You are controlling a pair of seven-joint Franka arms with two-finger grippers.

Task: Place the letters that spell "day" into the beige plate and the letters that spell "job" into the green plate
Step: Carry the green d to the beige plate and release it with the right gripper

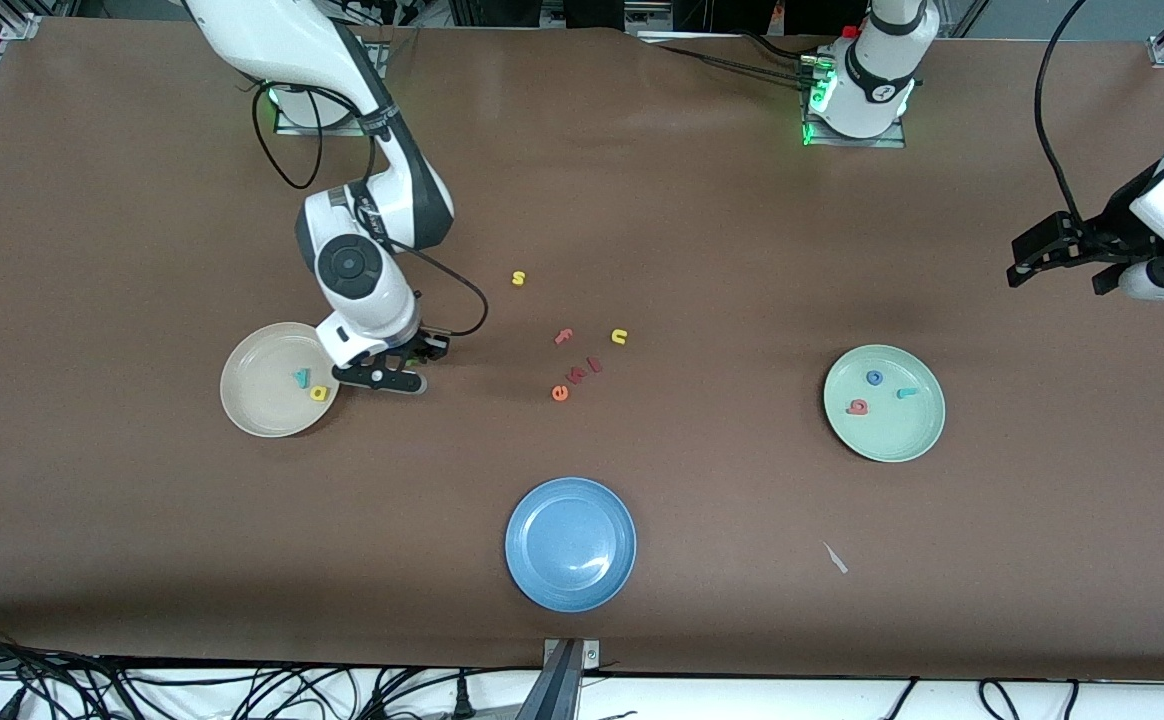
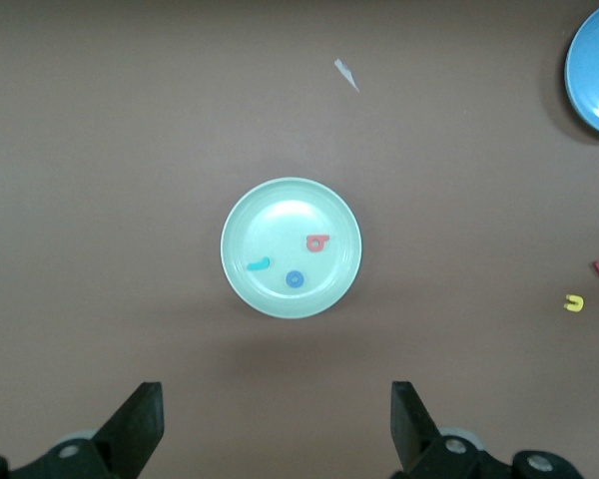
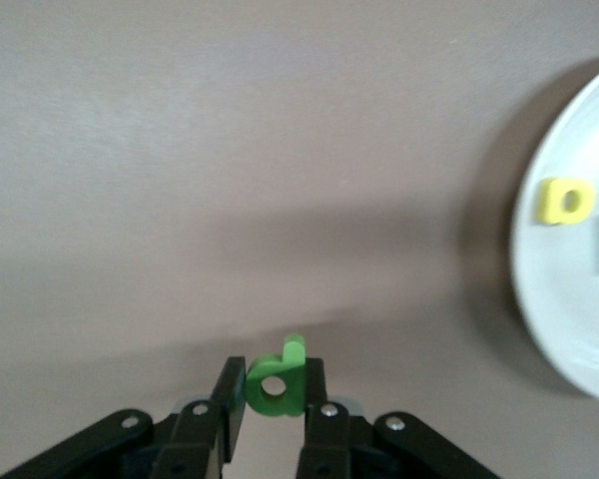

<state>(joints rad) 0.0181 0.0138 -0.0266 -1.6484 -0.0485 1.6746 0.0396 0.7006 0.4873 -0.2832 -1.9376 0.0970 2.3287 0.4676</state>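
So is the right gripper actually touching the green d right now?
Touching. In the right wrist view the right gripper has its fingers closed against both sides of the green d, held over bare table beside the beige plate.

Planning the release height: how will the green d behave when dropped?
Likely light: the right claw holds the green d by thin edges. Probably soft foam, so no breakage. Flat-sided, so unlikely to roll far on the beige plate.
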